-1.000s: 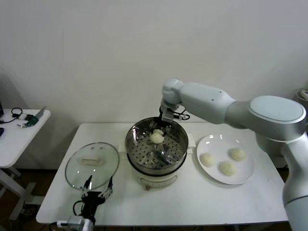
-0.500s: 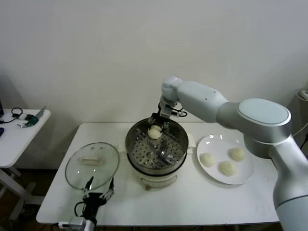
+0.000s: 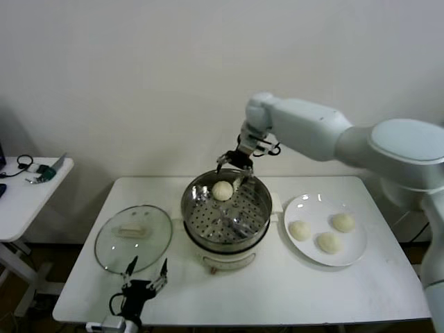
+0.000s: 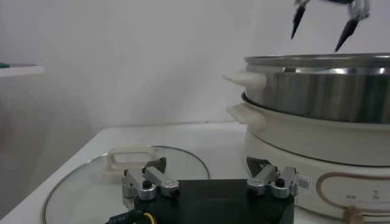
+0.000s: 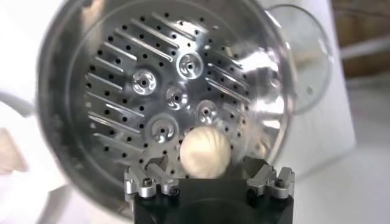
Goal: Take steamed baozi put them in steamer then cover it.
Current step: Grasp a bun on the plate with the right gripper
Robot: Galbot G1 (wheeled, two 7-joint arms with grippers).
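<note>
Over the far rim of the steamer [image 3: 225, 211] hangs the right gripper [image 3: 236, 161], its thin fingers spread and holding nothing, with one steamed baozi [image 3: 222, 190] lying free on the perforated tray directly beneath it; the right wrist view looks straight down on that bun [image 5: 205, 152], sitting toward the pot's edge with the rest of the tray bare. The other three buns wait on the white plate [image 3: 352, 257] to the robot's right of the steamer: one nearest the pot [image 3: 299, 229], one at the front [image 3: 328, 242], one toward the back [image 3: 341, 222]. That is the relation the next move turns on, as I judge it: the plate lies off to the right of the gripper and lower, on the right arm's own side, so that arm is plainly the nearer one for a fetch, and being round domes the buns have no long axis to line up with. The glass lid [image 3: 132, 238] rests flat on the counter [image 3: 263, 291] to the left of the steamer, knob up, not yet in use. Just in front of it the left gripper [image 3: 146, 273] hovers low at the counter's near edge, jaws spread and empty, close to the lid's rim [image 4: 79, 182]
</note>
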